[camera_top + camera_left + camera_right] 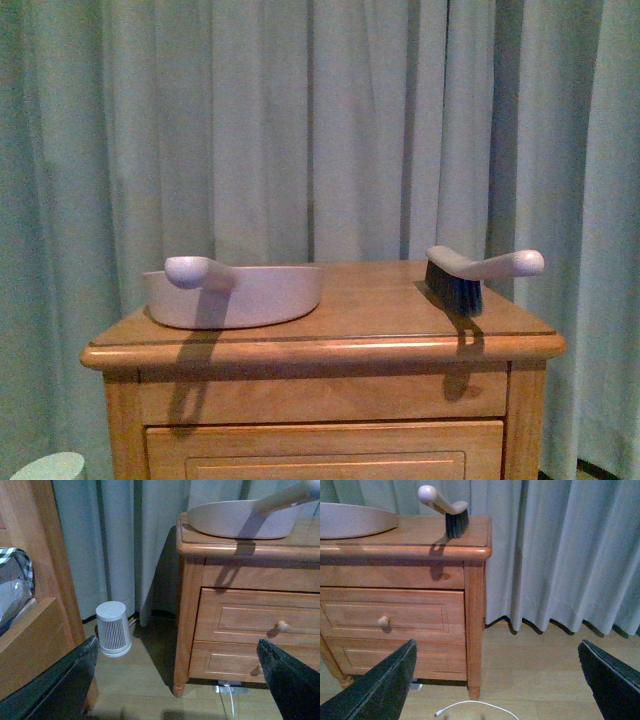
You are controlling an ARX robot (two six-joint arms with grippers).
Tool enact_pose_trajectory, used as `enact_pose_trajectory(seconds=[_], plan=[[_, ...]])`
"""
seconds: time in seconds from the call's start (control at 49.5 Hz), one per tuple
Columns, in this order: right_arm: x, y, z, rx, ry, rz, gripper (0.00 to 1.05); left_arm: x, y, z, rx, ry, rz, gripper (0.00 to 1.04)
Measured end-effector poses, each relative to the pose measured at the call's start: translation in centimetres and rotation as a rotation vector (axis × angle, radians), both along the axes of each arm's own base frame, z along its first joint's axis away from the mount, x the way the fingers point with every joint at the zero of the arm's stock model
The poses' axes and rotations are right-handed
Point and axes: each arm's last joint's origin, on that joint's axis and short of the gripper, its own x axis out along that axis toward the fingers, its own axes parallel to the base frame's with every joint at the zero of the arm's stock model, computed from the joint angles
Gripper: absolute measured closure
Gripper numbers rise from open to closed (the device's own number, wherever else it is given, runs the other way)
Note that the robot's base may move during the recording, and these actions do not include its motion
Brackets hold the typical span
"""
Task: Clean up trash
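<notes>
Counter (400, 300): warm-toned wood, varnished, semi-gloss. Sheen runs along the front edge; top is smooth w/ faint grain. Drawer knob (383, 621): same wood, rounded, smooth.

Dustpan (260, 295) by left edge: pale plastic, smooth, satin. Brush (485, 265) near right edge: handle in same pale plastic, smooth. Bristles (455, 292) are dark, fibrous, matt.

Curtain (350, 120) behind back edge: cloth, soft folds, matt.

Floor (545, 665): wood-look boards, low sheen. Small cylinder (113, 628) on it: white plastic, ribbed sides, matt. Cable (475, 706): thin, white, smooth jacket.

Left pincer (176, 649) fingers (55, 690): black, matt, slightly grainy. Right pincer (497, 649): same finish.
</notes>
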Motion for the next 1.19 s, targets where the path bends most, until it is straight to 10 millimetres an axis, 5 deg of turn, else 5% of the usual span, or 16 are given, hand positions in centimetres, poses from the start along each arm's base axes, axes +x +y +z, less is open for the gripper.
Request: enact_pose_trajectory(seconds=[0.708, 0.89, 0.97, 1.193], plan=[[0.0, 0.0, 0.0, 0.000, 0.000, 0.000, 0.07, 0.0, 0.0, 0.0, -0.005, 0.007, -0.010, 0.08], [0.0, 0.0, 0.0, 0.000, 0.000, 0.002, 0.07, 1.1, -0.3, -0.1, -0.153, 0.402, -0.169, 0.08], [0.0, 0.0, 0.0, 0.000, 0.000, 0.003, 0.07, 2.6, -0.4, 1.9, -0.129, 0.405, -0.153, 0.08], [0.0, 0.0, 0.0, 0.000, 0.000, 0.002, 0.07, 10.7, -3.5, 10.5, 0.031, 0.473, -0.170, 0.08]])
